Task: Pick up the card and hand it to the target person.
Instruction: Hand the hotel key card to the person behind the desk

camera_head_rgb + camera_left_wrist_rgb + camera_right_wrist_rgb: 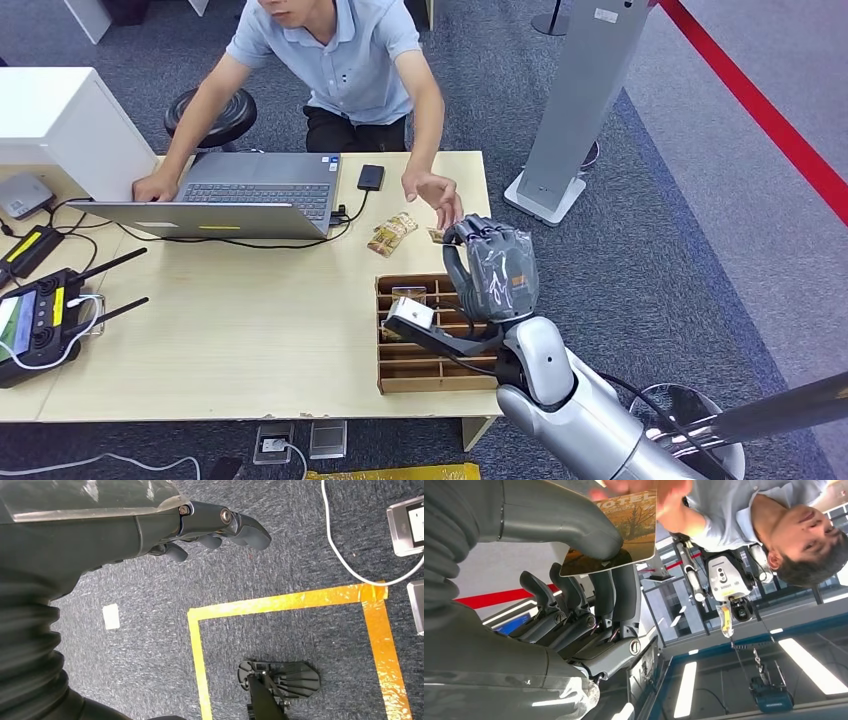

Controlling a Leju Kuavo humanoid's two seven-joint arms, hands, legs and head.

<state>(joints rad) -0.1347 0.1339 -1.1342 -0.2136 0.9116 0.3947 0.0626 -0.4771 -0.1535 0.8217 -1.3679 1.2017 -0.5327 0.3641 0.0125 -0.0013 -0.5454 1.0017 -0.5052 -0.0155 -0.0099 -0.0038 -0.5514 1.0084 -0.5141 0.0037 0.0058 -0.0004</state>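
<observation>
Pale wood-grain surface (250, 340), rectangular; its right edge gives onto grey carpet with open floor toward a red line (770, 120). On the surface, largest first: an open grey laptop (235, 195) well to the left of the wooden tray, a person (340, 60) in a light blue shirt seated behind it with one hand beside the keyboard. The wooden tray (425, 375) sits at the surface's near right corner, brown, split by thin slats into narrow compartments; contents partly hidden by the arm, one small pale item (408, 294) visible in a far compartment. Beyond the tray, toward the laptop, lie a few overlapping gold-brown cards; further back a small black device (371, 177), cabled. Black controller (35, 320) with antennas at the surface's left edge, far from the tray. Right robot hand (492, 268), dark fingers under a clear glossy cover, is raised above the tray's far right corner; right wrist view shows its thick grey thumb pressing the card (624, 535) against the dark fingers (616, 597), so it pinches the card. Card is flat, stiff, printed brown-orange with a tree and lettering. The person's other hand (435, 195) reaches just beside it; contact cannot be told, blurred. Left robot hand (215, 530) hangs over carpet with yellow tape (290, 602), fingers extended, holding nothing.
</observation>
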